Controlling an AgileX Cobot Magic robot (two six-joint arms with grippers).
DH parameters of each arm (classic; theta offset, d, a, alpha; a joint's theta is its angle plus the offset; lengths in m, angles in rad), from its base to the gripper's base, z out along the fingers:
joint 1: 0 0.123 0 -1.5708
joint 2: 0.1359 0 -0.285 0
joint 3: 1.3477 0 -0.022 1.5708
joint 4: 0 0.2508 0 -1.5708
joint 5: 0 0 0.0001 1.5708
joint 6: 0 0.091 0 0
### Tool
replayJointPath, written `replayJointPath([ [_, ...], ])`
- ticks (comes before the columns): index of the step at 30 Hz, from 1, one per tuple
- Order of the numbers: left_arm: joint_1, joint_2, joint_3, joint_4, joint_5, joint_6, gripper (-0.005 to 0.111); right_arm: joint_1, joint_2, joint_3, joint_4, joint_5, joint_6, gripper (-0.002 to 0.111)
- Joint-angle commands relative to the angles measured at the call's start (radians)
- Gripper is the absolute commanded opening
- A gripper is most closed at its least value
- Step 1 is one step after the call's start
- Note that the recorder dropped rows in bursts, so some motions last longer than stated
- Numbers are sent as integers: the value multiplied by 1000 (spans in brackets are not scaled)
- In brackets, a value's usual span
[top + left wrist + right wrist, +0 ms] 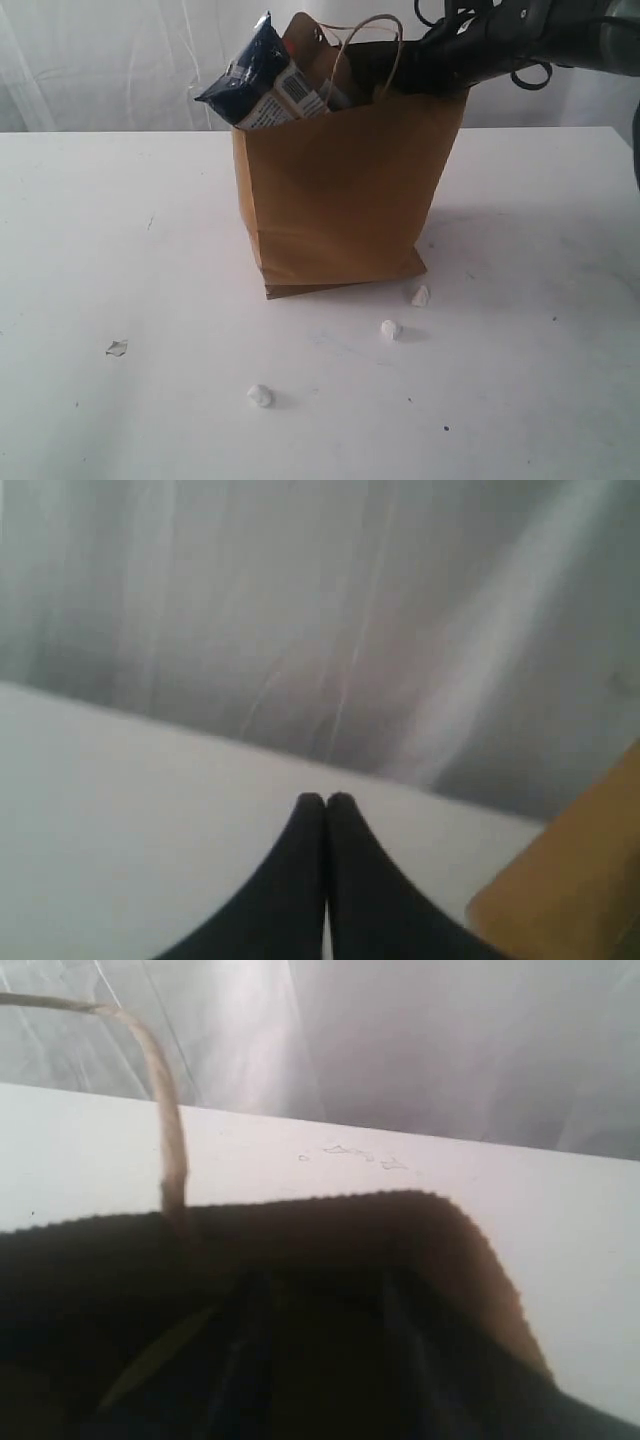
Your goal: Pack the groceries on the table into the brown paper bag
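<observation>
The brown paper bag (340,200) stands upright in the middle of the table (100,250). A long blue-white packet (262,85) sticks out of its top on the left side. My right arm (500,45) comes in from the upper right and goes down into the bag's mouth. In the right wrist view the right gripper (322,1280) is inside the dark bag (470,1240), its fingers faint and apart; what lies between them is too dark to tell. My left gripper (326,802) is shut and empty above the bare table, with a bag corner (580,880) beside it.
Small white crumpled scraps (418,294) (391,329) (260,396) lie in front of the bag, and a flat scrap (117,348) lies at the left. A paper-cord handle (165,1110) arches over the bag's rim. A white curtain hangs behind the table.
</observation>
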State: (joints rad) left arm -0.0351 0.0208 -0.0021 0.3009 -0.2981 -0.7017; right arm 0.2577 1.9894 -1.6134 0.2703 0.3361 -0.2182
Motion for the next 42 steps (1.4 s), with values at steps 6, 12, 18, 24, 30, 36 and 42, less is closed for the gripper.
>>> replayJointPath([
  [6, -7, 211, -191, -743, -338, 589, 0, -9, 48, 31, -37, 203, -5, 36],
  [12, -7, 743, -568, -403, 29, 452, 0, -9, 48, 31, -35, 246, -5, 36],
  [18, -114, 1142, -1071, -164, 767, 420, 0, -9, 48, 31, -37, 271, -5, 36],
  [24, -139, 1286, -1308, -1222, 1110, 1710, 0, -9, 48, 31, -37, 271, -5, 36],
  [30, -139, 1359, -1323, -1510, 1256, 2143, 0, -9, 48, 31, -37, 278, -5, 36],
  [36, -139, 1423, -1323, -1383, 1202, 2183, 36, -9, 48, 31, -39, 313, -5, 36],
  [42, -158, 1493, -1322, -1429, 1207, 2170, 64, -9, 48, 31, -39, 320, -5, 36],
])
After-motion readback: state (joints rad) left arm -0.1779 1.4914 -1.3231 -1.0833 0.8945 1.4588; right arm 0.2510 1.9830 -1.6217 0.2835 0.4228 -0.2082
